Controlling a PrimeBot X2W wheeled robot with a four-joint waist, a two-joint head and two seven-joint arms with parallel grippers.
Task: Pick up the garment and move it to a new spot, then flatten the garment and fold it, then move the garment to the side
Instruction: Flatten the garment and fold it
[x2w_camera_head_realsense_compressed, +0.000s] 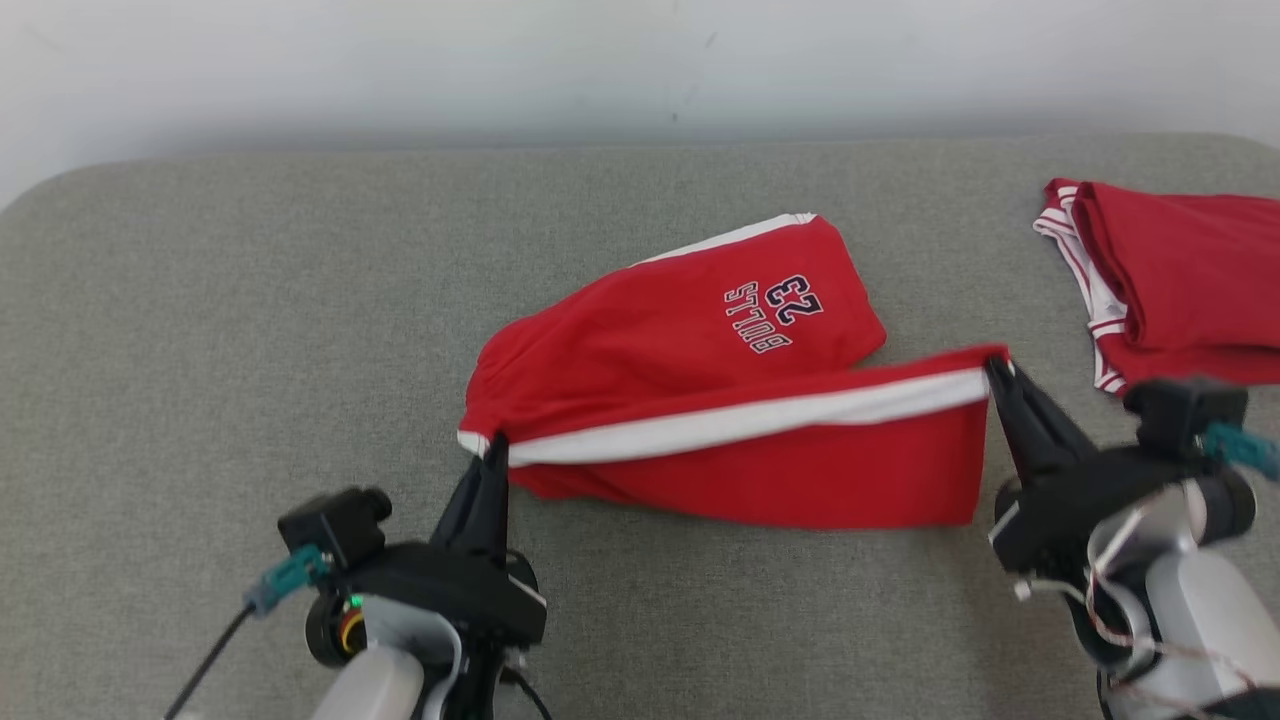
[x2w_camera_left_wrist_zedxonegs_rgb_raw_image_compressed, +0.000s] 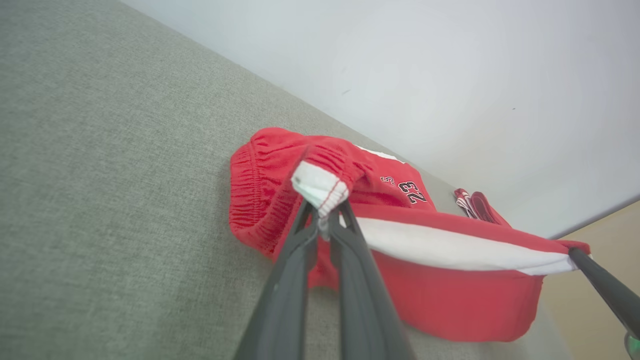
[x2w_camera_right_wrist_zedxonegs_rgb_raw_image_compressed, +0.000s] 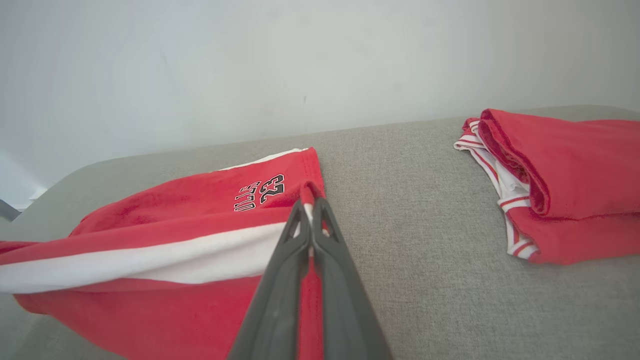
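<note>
Left gripper (x2w_camera_head_realsense_compressed: 497, 447) & right gripper (x2w_camera_head_realsense_compressed: 997, 370), low in head view, work over the grey padded surface (x2w_camera_head_realsense_compressed: 250, 300); red shorts (x2w_camera_head_realsense_compressed: 700, 340) lie mid-pad, near leg lifted & stretched btwn them. Jaws of both pinched tight on cloth: left at waistband corner, right at hem corner. Fabric looks light, soft, floppy, so grab seams/corners & keep taut; smaller folded red garment (x2w_camera_head_realsense_compressed: 1180, 270) sits well apart, far right.

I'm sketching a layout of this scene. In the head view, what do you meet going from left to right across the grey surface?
left gripper, pinching the waistband end → red shorts, stretched between both grippers → right gripper, pinching the leg-hem corner → folded red garment at the right edge
</note>
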